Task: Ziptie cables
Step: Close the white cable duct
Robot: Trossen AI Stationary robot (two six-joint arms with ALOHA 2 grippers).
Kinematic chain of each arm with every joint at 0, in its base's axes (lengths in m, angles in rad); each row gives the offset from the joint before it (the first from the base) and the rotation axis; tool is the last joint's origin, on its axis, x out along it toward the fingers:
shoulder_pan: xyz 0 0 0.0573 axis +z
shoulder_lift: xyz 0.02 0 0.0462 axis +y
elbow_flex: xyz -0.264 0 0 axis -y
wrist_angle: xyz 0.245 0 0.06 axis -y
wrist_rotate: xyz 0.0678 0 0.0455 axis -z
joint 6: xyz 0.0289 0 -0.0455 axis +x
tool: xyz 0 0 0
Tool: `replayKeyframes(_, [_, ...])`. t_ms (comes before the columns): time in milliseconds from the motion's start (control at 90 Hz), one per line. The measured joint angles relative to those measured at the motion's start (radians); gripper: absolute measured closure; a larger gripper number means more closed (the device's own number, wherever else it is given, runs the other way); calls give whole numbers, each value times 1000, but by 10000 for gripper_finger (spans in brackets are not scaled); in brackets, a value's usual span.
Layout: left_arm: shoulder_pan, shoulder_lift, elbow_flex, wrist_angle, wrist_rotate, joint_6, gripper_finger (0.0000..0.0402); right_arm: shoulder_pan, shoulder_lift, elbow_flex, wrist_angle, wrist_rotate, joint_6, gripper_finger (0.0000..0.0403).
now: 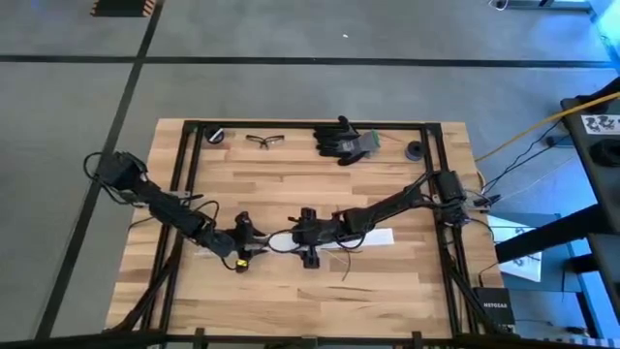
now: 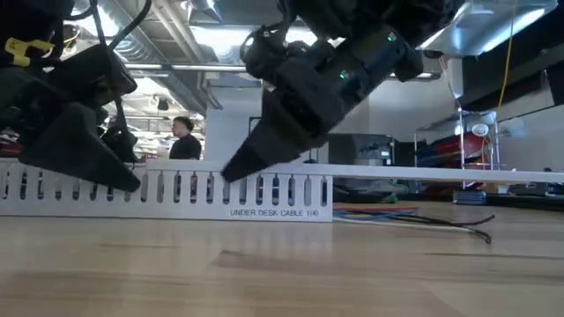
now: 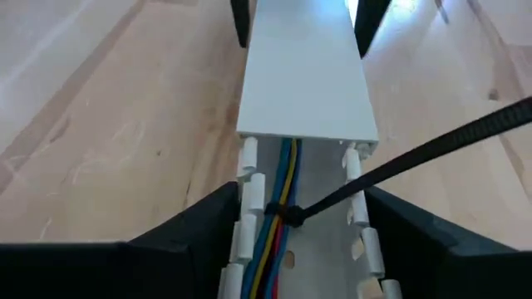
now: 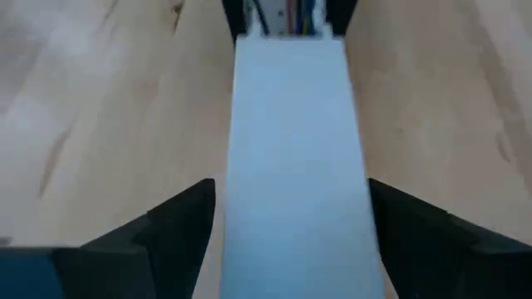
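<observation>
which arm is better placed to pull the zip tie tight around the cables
Probably the left. Its gripper straddles the open channel where the black zip tie loops the cables. The right gripper sits over the covered part.

Wooden table (image 1: 291,281) — channel (image 2: 167,189), glasses (image 1: 262,141), gloves (image 1: 341,141)

The cables (image 3: 281,218) run blue, yellow and red inside a white slotted channel (image 3: 301,79), cinched by a black ziptie (image 3: 399,159). The channel's side carries grey lettering. The table (image 1: 310,291) is pale striped wood with a black frame. At twelve o'clock lie black-and-grey gloves (image 1: 345,141).
</observation>
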Motion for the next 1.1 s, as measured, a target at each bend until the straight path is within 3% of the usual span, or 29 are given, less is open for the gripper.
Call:
replayKeyframes(289, [0, 0, 0, -1, 3, 2, 189, -1, 0, 1, 15, -40, -6, 191])
replayKeyframes(656, [-1, 0, 14, -11, 11, 0, 189, 0, 46, 19, 127, -34, 25, 191])
replayKeyframes(1100, [-10, 0, 22, -51, 23, 11, 189, -4, 118, 137, 50, -29, 18, 191])
